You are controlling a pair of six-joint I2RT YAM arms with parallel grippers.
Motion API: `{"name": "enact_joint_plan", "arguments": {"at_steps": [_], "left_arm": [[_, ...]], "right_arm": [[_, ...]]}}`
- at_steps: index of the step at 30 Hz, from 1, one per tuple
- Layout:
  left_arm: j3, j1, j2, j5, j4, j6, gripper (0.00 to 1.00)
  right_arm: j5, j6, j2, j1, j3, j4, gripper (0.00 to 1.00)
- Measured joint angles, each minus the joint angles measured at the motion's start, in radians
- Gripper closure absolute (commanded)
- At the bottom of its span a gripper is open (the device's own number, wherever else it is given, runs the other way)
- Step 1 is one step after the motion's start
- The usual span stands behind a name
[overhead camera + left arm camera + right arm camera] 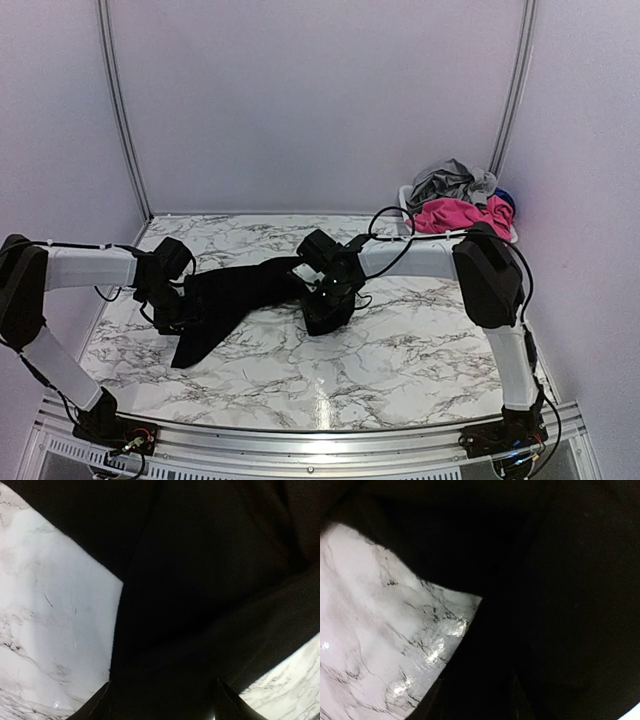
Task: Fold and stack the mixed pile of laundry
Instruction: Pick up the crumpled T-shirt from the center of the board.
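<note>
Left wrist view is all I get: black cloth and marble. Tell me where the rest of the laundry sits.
Observer: In the top view, a pink piece and a grey piece are heaped in a white basket at the table's far right corner.
Operator: Report where the right gripper is.
Observer: The right gripper is down at the right end of the black cloth, opposite the left gripper.
Operator: Describe how the cloth lies.
Observer: It stretches across the marble table between the two arms, with one tail trailing toward the near left.
</note>
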Motion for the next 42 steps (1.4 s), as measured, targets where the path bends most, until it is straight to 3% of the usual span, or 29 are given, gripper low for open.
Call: {"name": "enact_joint_plan", "arguments": {"at_steps": [5,12,20,25,32,42], "left_arm": [[0.039,0.0,0.07,-0.047,0.002,0.001,0.5],[0.074,0.005,0.106,-0.091,0.008,0.029,1.0],[0.173,0.097,0.049,-0.121,-0.035,0.078,1.0],[0.373,0.163,0.003,-0.135,-0.088,0.135,1.0],[0.642,0.18,-0.027,-0.15,-0.138,0.202,1.0],[0.954,0.187,-0.061,-0.253,-0.172,0.271,1.0]], "right_arm": [[0.039,0.004,-0.053,0.0,-0.097,0.046,0.99],[0.049,0.013,-0.118,-0.011,-0.164,0.016,1.0],[0.041,0.019,-0.302,-0.121,-0.177,-0.033,1.0],[0.029,0.008,-0.441,-0.271,-0.119,-0.034,1.0],[-0.002,0.004,-0.481,-0.417,0.089,-0.049,1.0],[-0.005,-0.031,-0.516,-0.456,0.419,-0.041,1.0]]}}
